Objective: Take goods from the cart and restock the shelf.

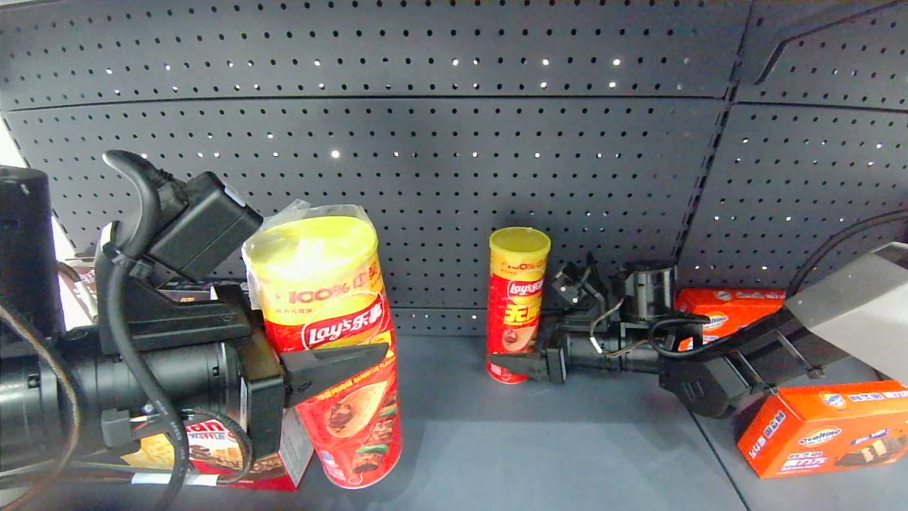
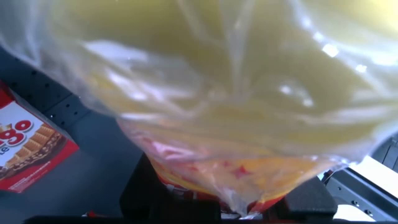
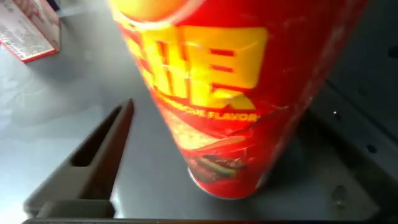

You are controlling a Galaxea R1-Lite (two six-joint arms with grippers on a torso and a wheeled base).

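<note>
My left gripper (image 1: 347, 358) is shut on a tall red chips can with a yellow lid in clear wrap (image 1: 330, 341). The can leans slightly, its base low over the front of the shelf floor (image 1: 539, 440). In the left wrist view the wrapped lid (image 2: 224, 81) is right up against the camera. A second, matching chips can (image 1: 516, 301) stands upright near the pegboard back wall. My right gripper (image 1: 507, 351) is open around its lower part. In the right wrist view one finger (image 3: 93, 162) stands apart from that can (image 3: 224, 106).
Two orange boxes lie at the right, one near the front (image 1: 830, 426) and one by the back wall (image 1: 731, 309). A red wafer box (image 1: 213, 454) lies under my left arm. The pegboard wall (image 1: 454, 177) closes the back, and bare shelf floor lies between the cans.
</note>
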